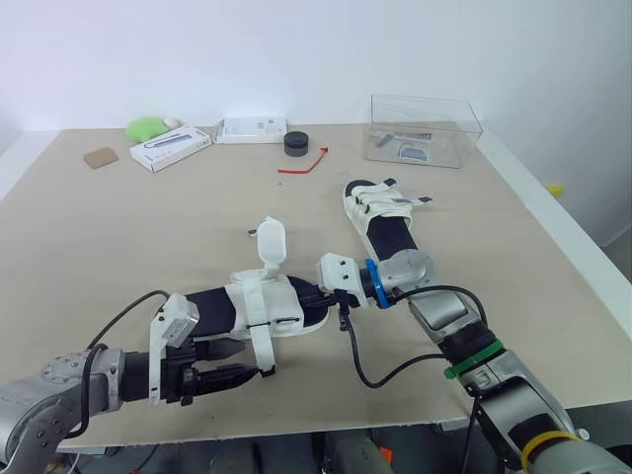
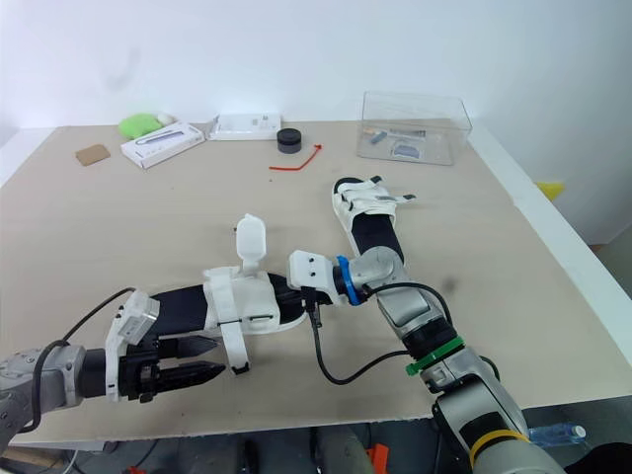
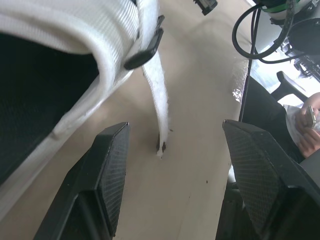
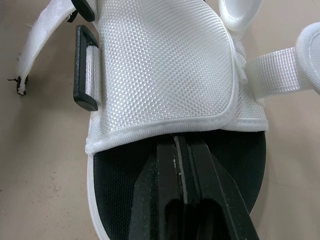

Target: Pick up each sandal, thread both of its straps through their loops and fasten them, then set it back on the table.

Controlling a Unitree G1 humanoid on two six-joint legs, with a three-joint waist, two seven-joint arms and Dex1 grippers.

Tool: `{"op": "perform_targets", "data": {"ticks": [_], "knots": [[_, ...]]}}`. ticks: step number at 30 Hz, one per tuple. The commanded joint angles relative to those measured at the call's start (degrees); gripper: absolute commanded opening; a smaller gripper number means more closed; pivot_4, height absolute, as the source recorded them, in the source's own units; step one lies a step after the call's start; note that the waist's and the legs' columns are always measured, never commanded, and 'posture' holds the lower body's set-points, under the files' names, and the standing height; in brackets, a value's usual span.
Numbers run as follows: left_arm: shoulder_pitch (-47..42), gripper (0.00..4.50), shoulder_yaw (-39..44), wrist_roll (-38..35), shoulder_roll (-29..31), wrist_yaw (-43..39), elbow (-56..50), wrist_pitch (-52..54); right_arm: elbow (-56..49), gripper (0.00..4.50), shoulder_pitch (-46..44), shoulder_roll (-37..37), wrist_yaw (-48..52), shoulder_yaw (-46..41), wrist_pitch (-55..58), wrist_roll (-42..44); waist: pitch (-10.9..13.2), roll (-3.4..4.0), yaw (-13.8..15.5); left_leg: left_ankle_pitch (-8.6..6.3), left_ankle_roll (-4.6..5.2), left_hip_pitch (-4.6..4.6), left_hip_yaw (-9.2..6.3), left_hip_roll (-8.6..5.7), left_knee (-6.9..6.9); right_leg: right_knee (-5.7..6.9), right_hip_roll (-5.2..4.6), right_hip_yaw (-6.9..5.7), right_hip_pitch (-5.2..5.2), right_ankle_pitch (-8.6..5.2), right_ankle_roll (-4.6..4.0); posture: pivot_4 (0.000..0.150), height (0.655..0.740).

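1. Sandal (image 4: pixel 165 65): white woven cloth upper, coarse mesh weave; matt black insole (image 4: pixel 120 190); smooth black plastic loop (image 4: pixel 79 70)
2. Strap (image 3: pixel 157 95): white webbing, frayed end
3. Worktop (image 1: pixel 148 227): matt beige, smooth
4. Left gripper (image 3: pixel 175 125) pads (image 3: pixel 112 170): matt black, finely textured

L arm (image 1: pixel 59 387) comes in low from robot's left, forearm near level, pointing toward the right. L gripper (image 1: pixel 235 361) is part open, L fingers (image 3: pixel 107 170) apart, one stacked above the other in head views. R arm (image 1: pixel 474 346) reaches fwd from lower right, forearm angled up and inward. R wrist (image 1: pixel 395 274) is bent so R gripper (image 4: pixel 178 137) points toward the left. R fingers (image 4: pixel 160 170) are pressed together w/ only a thin seam btwn them. Their tips are hidden, so can't tell if they pinch anything. Grippers are near each other, not touching.
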Motion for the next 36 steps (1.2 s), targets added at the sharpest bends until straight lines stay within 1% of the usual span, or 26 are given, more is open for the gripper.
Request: {"op": "perform_targets", "data": {"ticks": [1, 8, 9, 10, 12, 14, 15, 16, 18, 21, 23, 27, 32, 36], "knots": [[-0.96, 3.05, -2.32, 0.13, -1.11, 0.94, -0.72, -1.05, 2.66, 0.00, 0.82, -1.07, -0.13, 1.60, 1.33, -3.23, 0.00, 0.00, 0.00, 0.00, 0.00, 0.00, 0.01, 0.00, 0.00, 0.00, 0.00, 0.01, 0.00, 0.00, 0.00, 0.150, 0.7400], [-5.44, 3.05, -6.45, -0.57, -4.42, 3.56, 2.13, -0.14, 1.97, 0.00, 1.01, -1.24, -0.26, 1.47, 1.52, -3.14, 0.00, 0.00, 0.00, 0.00, 0.00, 0.00, -0.01, 0.00, 0.00, 0.00, 0.02, 0.00, 0.01, 0.01, 0.01, 0.150, 0.7400], [-5.82, 2.68, -6.67, -0.44, -4.43, 3.54, 2.56, -0.10, 1.71, 0.00, 1.12, -1.35, -0.22, 1.43, 1.61, -3.10, 0.00, 0.00, 0.01, 0.00, 0.00, -0.01, -0.02, 0.01, 0.00, 0.00, 0.04, 0.00, 0.02, 0.01, 0.01, 0.150, 0.7400], [-6.30, 2.54, -6.89, -0.46, -4.47, 3.51, 3.34, 0.12, 1.50, 0.00, 1.24, -1.50, -0.19, 1.35, 1.64, -3.05, 0.00, -0.01, 0.00, 0.00, 0.00, -0.01, -0.02, 0.00, 0.00, 0.00, 0.03, 0.00, 0.01, 0.01, 0.01, 0.150, 0.7400], [-6.66, 1.84, -6.82, -1.30, -4.30, 3.12, 4.05, 0.58, 1.35, 0.00, 1.41, -1.73, -0.20, 1.27, 1.59, -3.10, 0.00, 0.00, 0.00, 0.00, 0.00, -0.02, -0.01, 0.01, -0.01, 0.00, 0.04, 0.00, 0.00, 0.01, 0.01, 0.150, 0.7400], [-6.48, 0.84, -5.40, -4.71, -3.99, 2.73, 3.69, 2.27, 1.25, 0.00, 1.47, -1.85, -0.25, 1.22, 1.65, -3.12, 0.00, 0.00, 0.00, -0.01, 0.00, -0.03, 0.00, 0.01, -0.02, 0.00, 0.03, 0.01, 0.00, 0.01, 0.01, 0.150, 0.7400], [-6.38, 0.25, -4.74, -6.23, -3.77, 2.70, 3.45, 3.15, 1.21, 0.00, 1.47, -1.88, -0.26, 1.20, 1.70, -3.11, 0.00, 0.00, -0.01, -0.01, -0.01, -0.04, 0.00, 0.01, -0.02, -0.01, 0.03, 0.01, -0.01, 0.00, 0.01, 0.150, 0.7400], [-6.11, 0.07, -4.16, -7.40, -3.36, 2.59, 3.09, 3.77, 1.17, 0.00, 1.46, -1.89, -0.28, 1.20, 1.75, -3.10, 0.00, 0.00, -0.01, -0.02, -0.01, -0.06, -0.01, 0.01, -0.02, -0.02, 0.02, 0.00, -0.02, 0.00, 0.02, 0.150, 0.7400], [-3.00, 0.07, -1.23, -11.15, -0.89, 0.59, 1.06, 5.34, 1.16, 0.00, 1.49, -1.92, -0.40, 1.19, 1.73, -3.13, 0.01, -0.03, -0.02, -0.03, -0.02, -0.08, 0.00, 0.01, -0.02, -0.03, 0.02, 0.01, -0.03, -0.01, 0.02, 0.150, 0.7400], [1.78, 0.07, 0.02, -12.28, 1.19, 0.08, -2.17, 5.23, 0.96, 0.00, 1.77, -1.98, -0.38, 1.33, 1.76, -3.11, 0.02, 0.01, -0.02, -0.07, -0.06, -0.08, 0.01, 0.01, -0.09, -0.04, -0.02, 0.01, -0.06, -0.10, 0.02, 0.150, 0.7400], [4.22, 0.07, -0.02, -11.62, 1.89, -0.26, -3.71, 4.11, 0.72, 0.00, 2.05, -1.89, -0.34, 1.44, 1.82, -3.06, 0.02, 0.01, -0.02, -0.08, -0.08, -0.08, 0.01, 0.00, -0.11, -0.07, -0.04, 0.01, -0.05, -0.12, 0.03, 0.150, 0.7400], [5.65, 0.07, -1.31, -10.46, 1.17, 0.85, -4.83, 2.29, 0.92, 0.00, 2.10, -1.55, -0.40, 1.66, 1.65, -3.12, 0.02, 0.01, 0.06, -0.07, -0.10, -0.05, -0.02, -0.01, -0.11, -0.08, -0.04, -0.01, -0.04, -0.11, 0.04, 0.150, 0.7400], [7.14, 0.07, -3.25, -6.05, 1.63, 0.33, -5.78, -1.44, 1.13, 0.00, 1.90, -1.48, -0.34, 1.77, 1.54, -3.10, 0.02, 0.02, 0.04, -0.07, -0.10, -0.01, 0.00, 0.01, -0.14, -0.08, 0.00, 0.00, -0.04, -0.12, 0.02, 0.150, 0.7400], [8.95, 0.07, -4.75, -0.50, 4.37, -2.96, -6.60, -5.67, 1.69, 0.00, 1.61, -1.48, -0.18, 1.83, 1.25, -3.27, 0.02, 0.02, 0.03, -0.08, -0.10, -0.01, 0.00, 0.00, -0.18, -0.09, 0.00, 0.01, -0.05, -0.15, -0.02, 0.150, 0.7400]]}}
